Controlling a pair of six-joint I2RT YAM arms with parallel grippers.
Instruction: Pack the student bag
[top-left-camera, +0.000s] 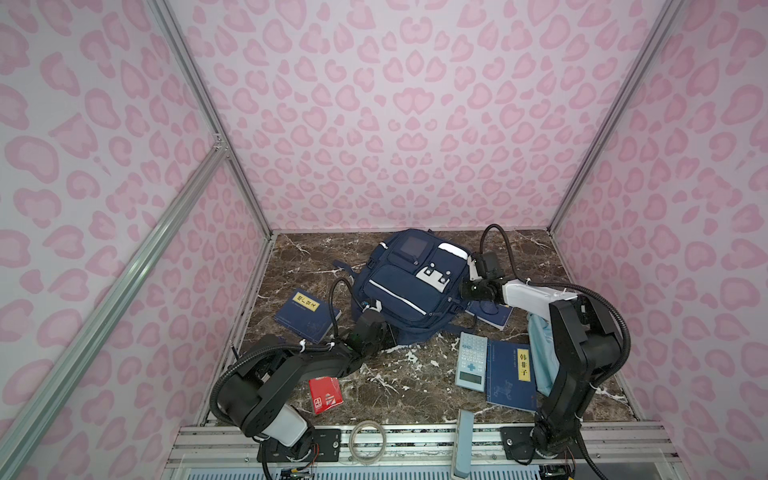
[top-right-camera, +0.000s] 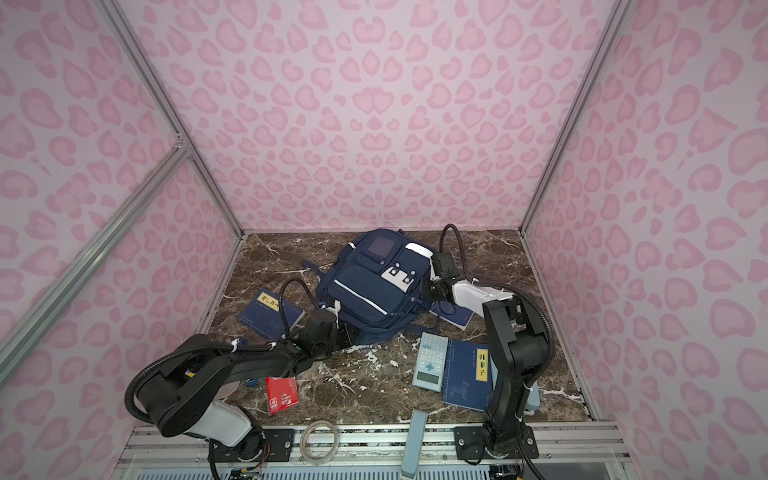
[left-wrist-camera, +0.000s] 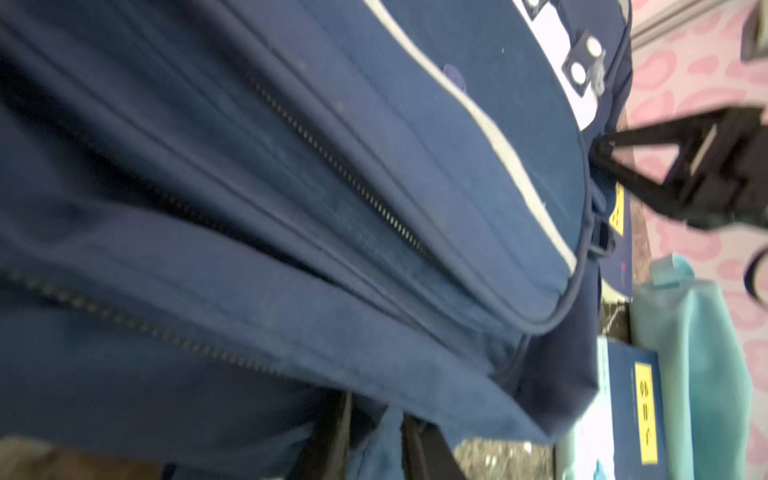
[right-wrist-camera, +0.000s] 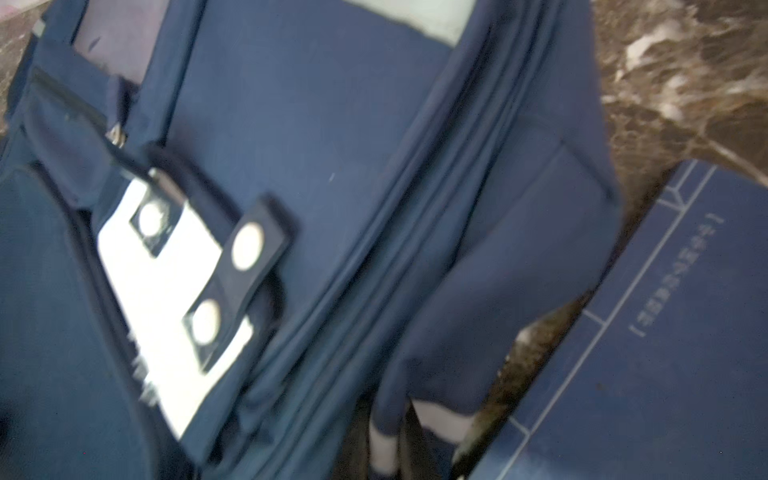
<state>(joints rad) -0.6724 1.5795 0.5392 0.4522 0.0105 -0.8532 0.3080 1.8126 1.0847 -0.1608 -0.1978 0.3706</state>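
Nearest, at the table's (top-left-camera: 415, 386) 6 o'clock edge, lie a red box (top-left-camera: 326, 395), a calculator (top-left-camera: 471, 360) and a blue book (top-left-camera: 511, 376) with a teal cloth (top-left-camera: 540, 353) beside it, all unpacked. Past them the bag (top-left-camera: 409, 286) lies front-up toward 12 o'clock. The left gripper (left-wrist-camera: 376, 440) is at the bag's 7 o'clock corner and looks clenched on a fold of its fabric. The right gripper (left-wrist-camera: 600, 151), at the bag's 3 o'clock side, looks pinched on its edge. Two more books flank the bag at 9 (top-left-camera: 305, 313) and 4 o'clock (top-left-camera: 492, 313). Both zips in the left wrist view look closed, so I judge the step to be getting hold of the bag to open it. Next, one gripper must find a zip pull while the other holds the fabric taut.
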